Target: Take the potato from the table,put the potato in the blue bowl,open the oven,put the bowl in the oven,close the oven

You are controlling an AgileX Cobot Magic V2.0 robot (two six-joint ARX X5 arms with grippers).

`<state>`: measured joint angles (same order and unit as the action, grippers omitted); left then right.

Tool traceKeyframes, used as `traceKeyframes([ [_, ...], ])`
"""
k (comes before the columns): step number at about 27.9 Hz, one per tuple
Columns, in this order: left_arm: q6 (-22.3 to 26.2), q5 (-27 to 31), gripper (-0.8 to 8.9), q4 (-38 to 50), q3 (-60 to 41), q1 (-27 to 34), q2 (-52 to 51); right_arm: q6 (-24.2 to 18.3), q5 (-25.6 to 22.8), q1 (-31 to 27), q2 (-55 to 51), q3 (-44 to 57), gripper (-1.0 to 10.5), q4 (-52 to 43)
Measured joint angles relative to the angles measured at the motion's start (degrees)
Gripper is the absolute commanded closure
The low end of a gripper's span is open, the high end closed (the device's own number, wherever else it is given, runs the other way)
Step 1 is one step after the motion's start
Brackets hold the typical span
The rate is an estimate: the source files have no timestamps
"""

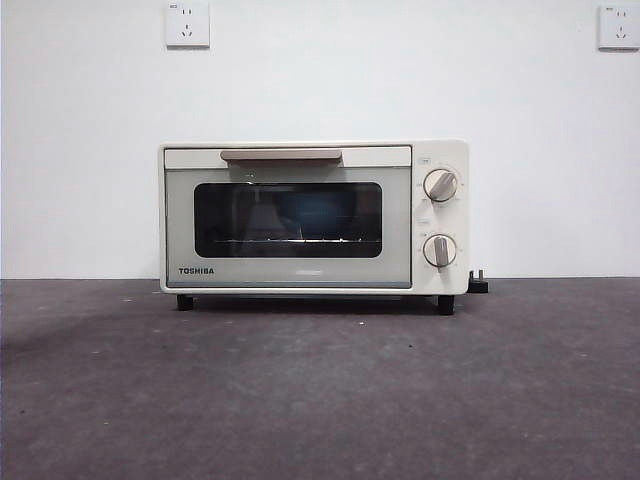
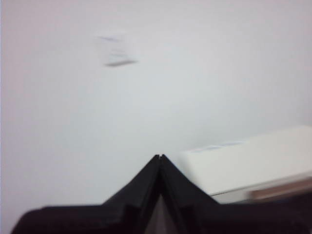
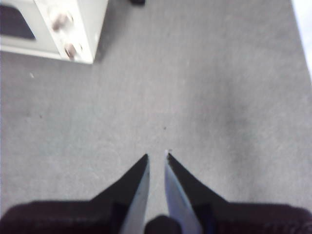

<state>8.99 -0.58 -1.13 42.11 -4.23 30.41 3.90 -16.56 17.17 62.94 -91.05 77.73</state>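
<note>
The cream-white oven (image 1: 314, 217) stands at the back middle of the table (image 1: 320, 390), its door closed and the beige handle (image 1: 281, 155) up. A blue shape, probably the blue bowl (image 1: 318, 214), shows dimly through the dark glass. No potato is in view. My left gripper (image 2: 160, 156) is shut and empty, held high by the oven's top (image 2: 253, 161) and facing the wall. Out over bare table to the oven's right, my right gripper (image 3: 157, 155) is open by a narrow gap and holds nothing. Neither arm appears in the front view.
Two round knobs (image 1: 440, 186) sit on the oven's right side, and a black plug (image 1: 478, 285) lies behind its right foot. Wall sockets (image 1: 187, 24) are high on the white wall. The table's right edge (image 3: 301, 34) shows in the right wrist view.
</note>
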Motion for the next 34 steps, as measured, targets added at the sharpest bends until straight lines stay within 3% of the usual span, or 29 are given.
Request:
traceKeyframes([
  [8, 0.0, 1.9, 8.18, 2.29, -24.72, 2.95, -16.41, 0.0, 0.0, 0.0, 9.7, 0.0, 8.9, 0.0],
  [15, -3.89, -1.73, 8.18, 2.05, -38.16, 3.1, -27.06, 0.0, 0.0, 0.0, 16.7, 0.0, 8.9, 0.02],
  [23, -7.45, -2.16, 8.18, 1.22, -40.5, 3.1, -30.1, 0.0, 0.02, 0.0, 19.93, 0.0, 8.9, 0.02],
  [34, -8.04, -1.75, 8.18, -9.29, -41.09, 3.1, -29.83, 0.0, 0.0, 0.0, 19.96, 0.0, 8.9, -3.26],
])
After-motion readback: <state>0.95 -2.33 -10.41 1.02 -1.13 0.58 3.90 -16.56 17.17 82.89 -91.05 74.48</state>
